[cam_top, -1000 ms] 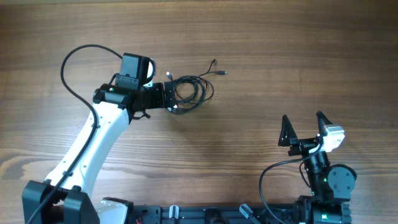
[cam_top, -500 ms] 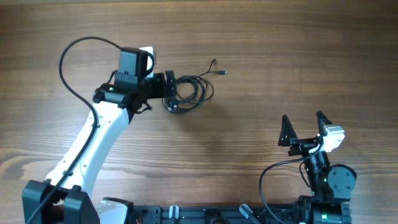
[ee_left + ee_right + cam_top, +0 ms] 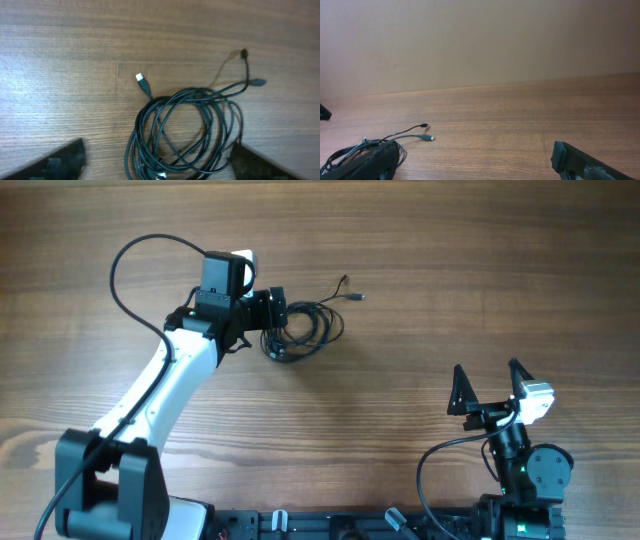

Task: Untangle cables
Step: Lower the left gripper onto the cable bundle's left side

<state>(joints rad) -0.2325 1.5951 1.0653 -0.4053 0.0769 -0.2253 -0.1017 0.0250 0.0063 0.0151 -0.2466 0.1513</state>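
The cables (image 3: 308, 327) lie as one tangled coil of thin black cord on the wooden table (image 3: 450, 270), with two plug ends (image 3: 352, 290) trailing off to the upper right. My left gripper (image 3: 276, 322) is open at the coil's left edge. In the left wrist view the coil (image 3: 185, 127) lies between the two dark fingers (image 3: 56, 162), which stand apart on either side, and a silver-tipped plug (image 3: 140, 78) points away from it. My right gripper (image 3: 488, 387) is open near the front right, far from the cables, with nothing between its fingers (image 3: 590, 161).
The left arm's own thick black cable (image 3: 130, 260) loops above the table at the back left. The right wrist view shows the coil's edge (image 3: 347, 150) and the two loose plugs (image 3: 426, 137) far off to its left.
My left wrist has shifted slightly toward the far side and turned, staying over the coil's left edge. The coil and the right arm have not moved.
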